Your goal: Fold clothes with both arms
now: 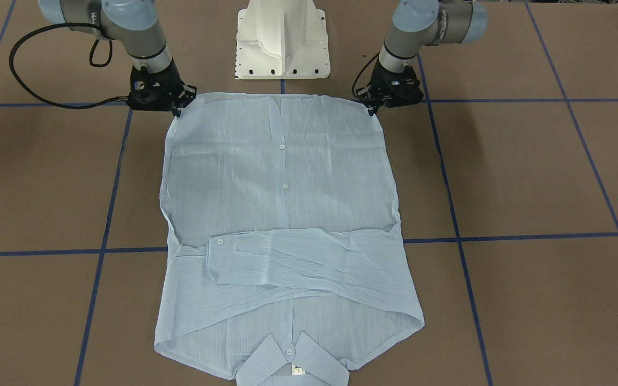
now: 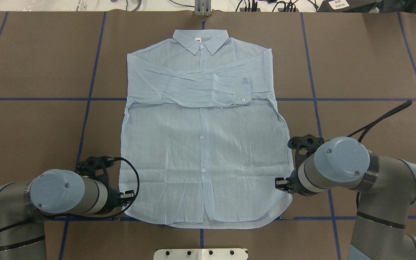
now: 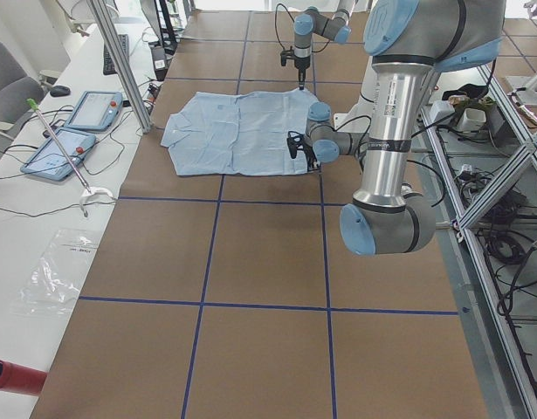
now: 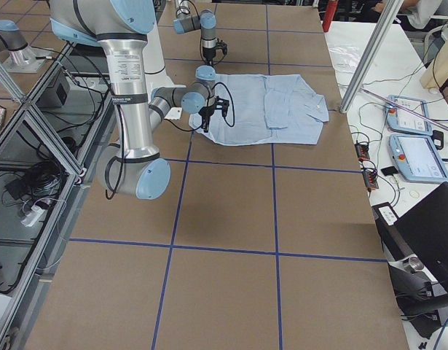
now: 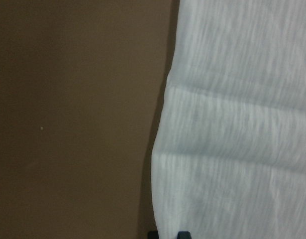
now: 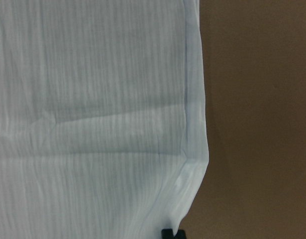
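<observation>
The pale-blue striped shirt (image 2: 200, 151) lies flat on the brown table, buttons up, collar at the far side and both sleeves folded across the chest (image 1: 298, 262). My left gripper (image 2: 123, 200) is at the near-left hem corner; in the front-facing view it is on the right (image 1: 373, 110). The left wrist view shows its tips (image 5: 167, 234) pinching the shirt's edge (image 5: 232, 124). My right gripper (image 2: 282, 184) is at the near-right hem corner (image 1: 177, 110). The right wrist view shows its tips (image 6: 172, 233) shut on the hem (image 6: 192, 164).
The white base pedestal (image 2: 200, 254) stands just behind the hem, between the arms. Blue tape lines (image 2: 89, 97) cross the brown table. A side bench with tablets (image 3: 76, 131) and an aluminium post (image 3: 120, 61) stands beyond the collar end.
</observation>
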### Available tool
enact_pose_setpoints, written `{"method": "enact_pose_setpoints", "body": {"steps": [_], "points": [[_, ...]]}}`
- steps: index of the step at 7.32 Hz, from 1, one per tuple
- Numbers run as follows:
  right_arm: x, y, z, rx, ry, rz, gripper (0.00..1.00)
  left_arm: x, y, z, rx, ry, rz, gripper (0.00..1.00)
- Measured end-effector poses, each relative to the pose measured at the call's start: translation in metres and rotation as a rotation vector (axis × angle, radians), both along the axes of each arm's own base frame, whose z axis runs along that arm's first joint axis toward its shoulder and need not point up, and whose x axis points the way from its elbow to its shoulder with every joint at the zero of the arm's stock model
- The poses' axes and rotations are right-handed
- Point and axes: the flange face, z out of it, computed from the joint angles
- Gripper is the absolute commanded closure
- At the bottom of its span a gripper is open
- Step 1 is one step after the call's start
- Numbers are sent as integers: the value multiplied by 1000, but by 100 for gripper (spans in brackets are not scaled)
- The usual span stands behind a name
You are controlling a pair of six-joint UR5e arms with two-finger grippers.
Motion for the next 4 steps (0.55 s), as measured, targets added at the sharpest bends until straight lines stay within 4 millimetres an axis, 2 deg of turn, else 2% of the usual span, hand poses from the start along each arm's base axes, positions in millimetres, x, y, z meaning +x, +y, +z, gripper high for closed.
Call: {"method": "enact_pose_setpoints", "body": {"steps": [4], "points": [[25,-32,-9,-11,-25,58,100,-11,-11,-6,31,-14,8,100]]}}
